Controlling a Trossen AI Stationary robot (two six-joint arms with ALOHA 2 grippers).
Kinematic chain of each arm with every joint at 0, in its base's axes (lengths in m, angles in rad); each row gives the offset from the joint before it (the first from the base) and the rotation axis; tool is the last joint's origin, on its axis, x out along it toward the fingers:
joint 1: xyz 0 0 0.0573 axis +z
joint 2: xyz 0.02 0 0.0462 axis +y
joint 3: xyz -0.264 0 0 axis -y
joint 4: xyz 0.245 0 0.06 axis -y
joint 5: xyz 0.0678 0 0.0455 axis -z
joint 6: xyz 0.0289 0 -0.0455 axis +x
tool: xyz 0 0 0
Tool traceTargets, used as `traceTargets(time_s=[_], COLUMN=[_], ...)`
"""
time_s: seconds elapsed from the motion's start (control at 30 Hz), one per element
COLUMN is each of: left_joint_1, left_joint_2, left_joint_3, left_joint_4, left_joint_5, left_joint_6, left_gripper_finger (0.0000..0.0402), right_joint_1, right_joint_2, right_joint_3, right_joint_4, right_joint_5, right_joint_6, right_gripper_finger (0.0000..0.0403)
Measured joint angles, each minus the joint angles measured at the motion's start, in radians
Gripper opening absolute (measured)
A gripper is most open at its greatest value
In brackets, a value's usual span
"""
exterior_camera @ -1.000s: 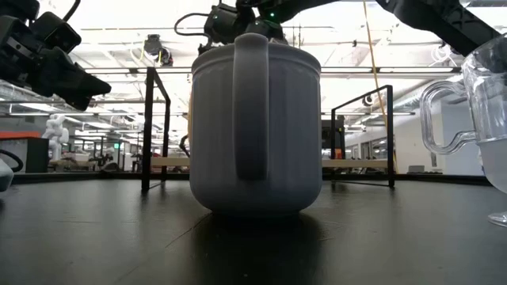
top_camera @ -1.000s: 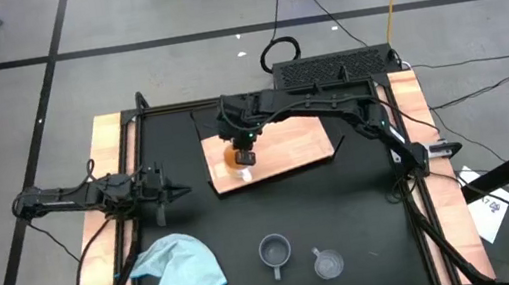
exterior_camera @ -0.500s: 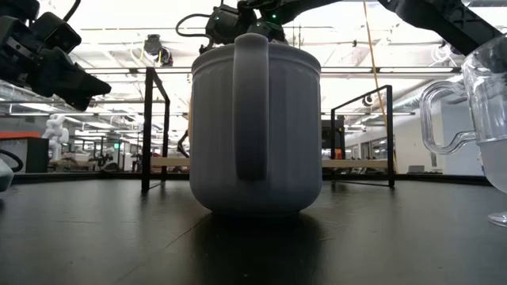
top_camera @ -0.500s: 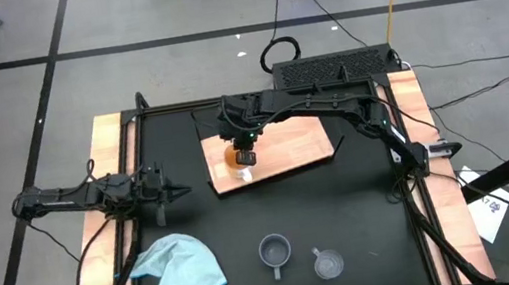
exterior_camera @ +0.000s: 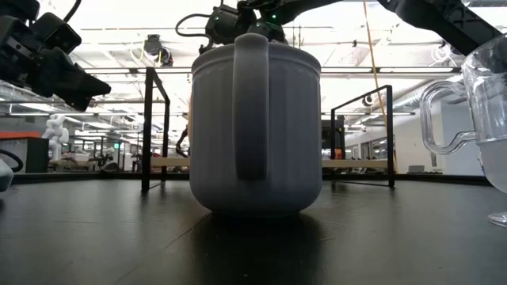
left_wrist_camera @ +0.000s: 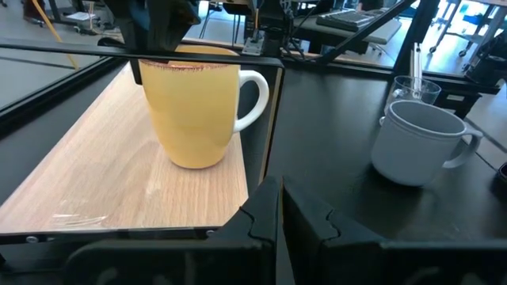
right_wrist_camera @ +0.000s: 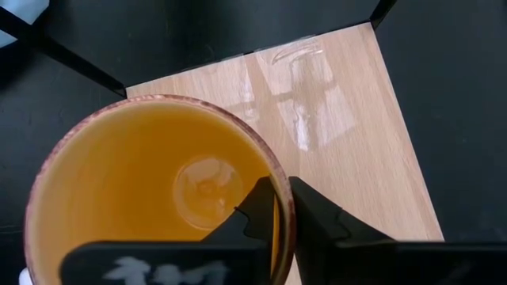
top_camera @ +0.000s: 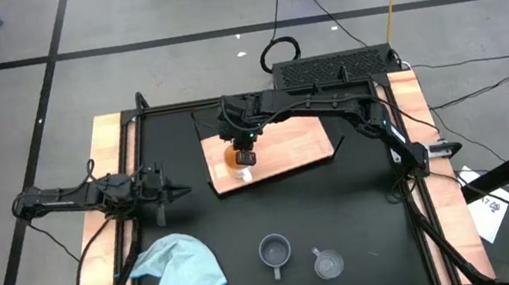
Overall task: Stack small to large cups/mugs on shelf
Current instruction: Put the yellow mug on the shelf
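Note:
The orange cup (top_camera: 231, 154) with a white handle (left_wrist_camera: 254, 90) stands on its base on the light wooden shelf board (top_camera: 286, 148) at the table's far middle. My right gripper (right_wrist_camera: 283, 214) is directly above it, shut on its rim. The grey-blue cup (top_camera: 274, 252) and the clear cup (top_camera: 327, 265) stand on the black tabletop near the front edge; both also show in the left wrist view, the grey-blue cup (left_wrist_camera: 416, 139) in front of the clear cup (left_wrist_camera: 412, 85). My left gripper (top_camera: 179, 189) is shut and empty, left of the board. My right gripper pinches the orange cup's rim (right_wrist_camera: 283, 198) with one finger (right_wrist_camera: 255, 212) inside the cup and the other (right_wrist_camera: 315, 218) outside. The fingers come from above, pointing down. The cup stands upright with its base (left_wrist_camera: 194, 161) on the shelf board.
A light blue cloth (top_camera: 180, 268) lies crumpled at the front left. Wooden side rails (top_camera: 113, 174) and a black frame border the tabletop. There is bare board to the right of the orange cup (top_camera: 300, 141).

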Motion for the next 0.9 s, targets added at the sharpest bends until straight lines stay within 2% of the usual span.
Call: traceTargets(time_s=[0.2, 0.67, 0.9], left_joint_1=[0.0, 0.0, 0.0], left_joint_2=[0.0, 0.0, 0.0], left_joint_3=[0.0, 0.0, 0.0], left_joint_4=[-0.005, -0.035, -0.034], left_joint_5=[0.0, 0.0, 0.0], left_joint_6=[-0.008, -0.015, -0.015], left_gripper_finger=[0.0021, 0.0021, 0.0021], right_joint_1=[0.0, 0.026, 0.029], right_joint_2=[0.001, 0.003, 0.007], right_joint_3=[-0.001, -0.002, -0.004], right_joint_4=[0.012, 0.028, 0.022], right_joint_5=[0.001, 0.003, 0.0], right_joint_6=[0.0, 0.0, 0.009], right_gripper_finger=[0.0035, 0.0041, 0.0094])
